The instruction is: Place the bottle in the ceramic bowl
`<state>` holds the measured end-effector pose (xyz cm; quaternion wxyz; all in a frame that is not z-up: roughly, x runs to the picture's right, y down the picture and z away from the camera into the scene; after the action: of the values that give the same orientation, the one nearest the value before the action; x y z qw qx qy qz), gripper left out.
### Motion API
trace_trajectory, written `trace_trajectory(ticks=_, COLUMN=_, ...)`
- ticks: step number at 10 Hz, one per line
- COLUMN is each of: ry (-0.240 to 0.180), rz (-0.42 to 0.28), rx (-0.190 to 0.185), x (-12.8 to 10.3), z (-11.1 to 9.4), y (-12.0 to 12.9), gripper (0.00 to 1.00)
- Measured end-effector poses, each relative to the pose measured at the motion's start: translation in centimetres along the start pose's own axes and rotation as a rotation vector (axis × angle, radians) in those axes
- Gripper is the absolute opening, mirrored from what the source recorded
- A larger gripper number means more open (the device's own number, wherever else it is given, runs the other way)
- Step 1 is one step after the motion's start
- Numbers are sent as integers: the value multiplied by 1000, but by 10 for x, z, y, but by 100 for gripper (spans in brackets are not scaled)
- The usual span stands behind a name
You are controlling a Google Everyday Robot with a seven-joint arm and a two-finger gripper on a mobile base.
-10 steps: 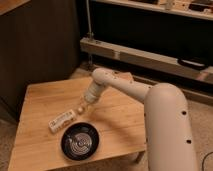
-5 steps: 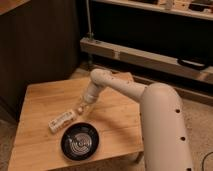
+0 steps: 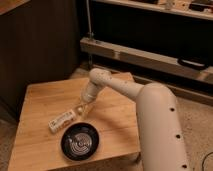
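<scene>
The bottle (image 3: 62, 120) lies on its side on the wooden table (image 3: 40, 100), clear with a white label, just up and left of the ceramic bowl. The ceramic bowl (image 3: 80, 141) is black and glossy with pale rings inside and sits near the table's front edge. My gripper (image 3: 81, 108) points down at the table, right by the bottle's right end and above the bowl's far rim. My white arm (image 3: 125, 90) reaches in from the right.
The table's front edge lies just below the bowl and its right edge sits under my arm. A dark cabinet (image 3: 40, 45) stands behind the table. A metal rail and shelving (image 3: 150, 55) run along the back right.
My arm has shifted slightly left and lower toward the bottle. The bottle and the bowl have not moved.
</scene>
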<state>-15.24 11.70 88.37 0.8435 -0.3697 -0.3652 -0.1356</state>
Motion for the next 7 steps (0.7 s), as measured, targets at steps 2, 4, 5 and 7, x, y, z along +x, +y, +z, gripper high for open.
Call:
trace_trajectory(ticks=2, ry=3, rz=3, rx=-10, x=-1, z=2, y=-1, gripper=58)
trace_trajectory(ticks=4, ry=8, rz=4, rx=-18, x=-1, z=4, y=-2, gripper=39)
trace_trajectory(ticks=5, ry=9, rz=7, rx=-25, x=-2, z=5, y=-2, gripper=27)
trace_trajectory(ticks=7, ry=7, rz=8, rx=-28, x=-3, z=7, y=-2, gripper=9)
